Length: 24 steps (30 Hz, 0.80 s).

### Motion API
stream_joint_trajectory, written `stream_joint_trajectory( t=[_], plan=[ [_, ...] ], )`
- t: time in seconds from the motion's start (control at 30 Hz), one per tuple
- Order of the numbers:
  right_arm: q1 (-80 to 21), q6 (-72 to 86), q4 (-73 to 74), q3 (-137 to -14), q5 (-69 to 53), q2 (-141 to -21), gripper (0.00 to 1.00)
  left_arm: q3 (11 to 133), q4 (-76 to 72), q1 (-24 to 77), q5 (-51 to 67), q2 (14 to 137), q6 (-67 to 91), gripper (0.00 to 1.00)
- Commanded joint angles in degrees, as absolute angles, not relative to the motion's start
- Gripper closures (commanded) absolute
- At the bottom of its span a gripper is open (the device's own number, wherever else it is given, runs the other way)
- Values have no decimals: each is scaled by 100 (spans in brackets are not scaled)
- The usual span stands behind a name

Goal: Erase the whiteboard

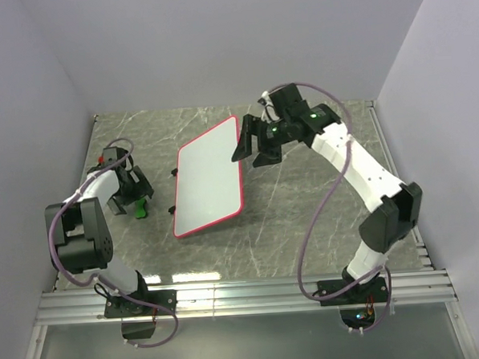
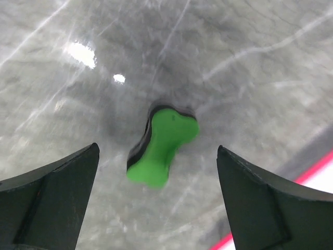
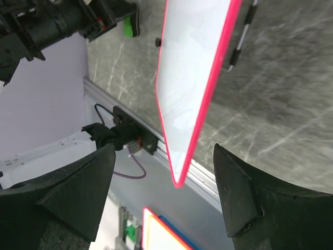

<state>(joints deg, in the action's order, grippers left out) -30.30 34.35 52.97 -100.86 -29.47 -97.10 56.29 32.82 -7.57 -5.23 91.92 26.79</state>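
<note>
The whiteboard (image 1: pixel 211 179) lies tilted in the middle of the table, white with a red rim and small black feet. Its face looks plain white in the top and right wrist (image 3: pixel 195 67) views. A small green block (image 2: pixel 164 146) with a black underside lies on the table left of the board. My left gripper (image 2: pixel 157 156) is open above it, fingers well apart on either side, not touching. My right gripper (image 1: pixel 253 156) is open and empty just off the board's far right corner. In the right wrist view it (image 3: pixel 164 148) looks along the board.
The grey marble table (image 1: pixel 306 224) has an aluminium rail (image 1: pixel 246 296) along its near edge and walls on three sides. The board's red rim (image 2: pixel 312 174) shows just right of the left fingers. The left arm (image 3: pixel 52 23) shows beyond the board.
</note>
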Motion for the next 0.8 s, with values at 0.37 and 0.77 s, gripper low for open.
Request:
stream_joint_trajectory(
  t=[0.37, 0.77],
  plan=[
    [-2944, 3876, 2760, -7050, -484, -5433, 0, 7172, 3814, -202, -412, 6900, 3374, 1],
    [-2936, 3718, 3252, -6908, -457, -4773, 0, 6961, 3928, -185, -202, 6337, 3533, 1]
  ],
)
